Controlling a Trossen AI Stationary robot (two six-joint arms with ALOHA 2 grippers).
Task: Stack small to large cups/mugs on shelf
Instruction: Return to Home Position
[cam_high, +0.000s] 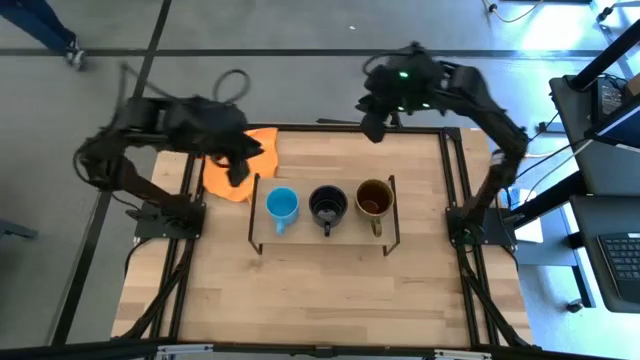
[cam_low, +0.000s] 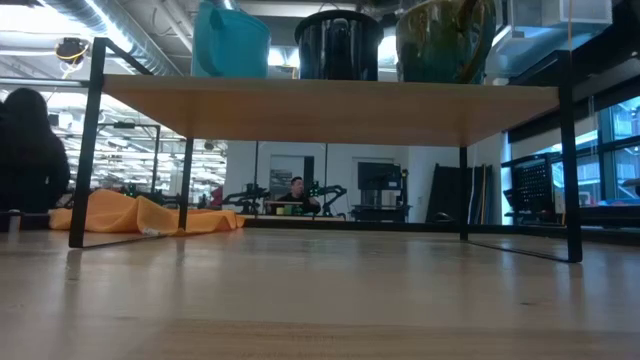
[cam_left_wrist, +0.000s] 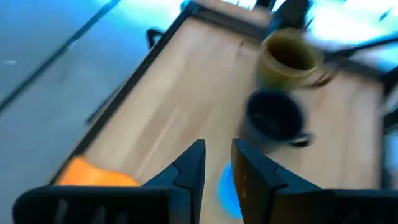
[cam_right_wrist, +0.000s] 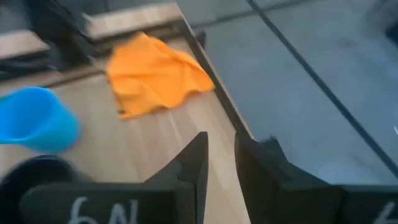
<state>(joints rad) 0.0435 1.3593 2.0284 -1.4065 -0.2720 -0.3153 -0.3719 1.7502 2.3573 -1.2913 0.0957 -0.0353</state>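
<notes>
Three mugs stand upright in a row on the low wooden shelf: a light-blue one at the left, a black one in the middle, an olive-brown one at the right. My left gripper hangs above the table just left of the shelf, over the orange cloth, its fingers a narrow gap apart and empty. My right gripper hangs above the table's far edge behind the shelf, its fingers also a narrow gap apart and empty.
A crumpled orange cloth lies on the table's far left part, beside the shelf. The shelf's black wire legs stand on the wooden tabletop. People sit in the room beyond the table.
</notes>
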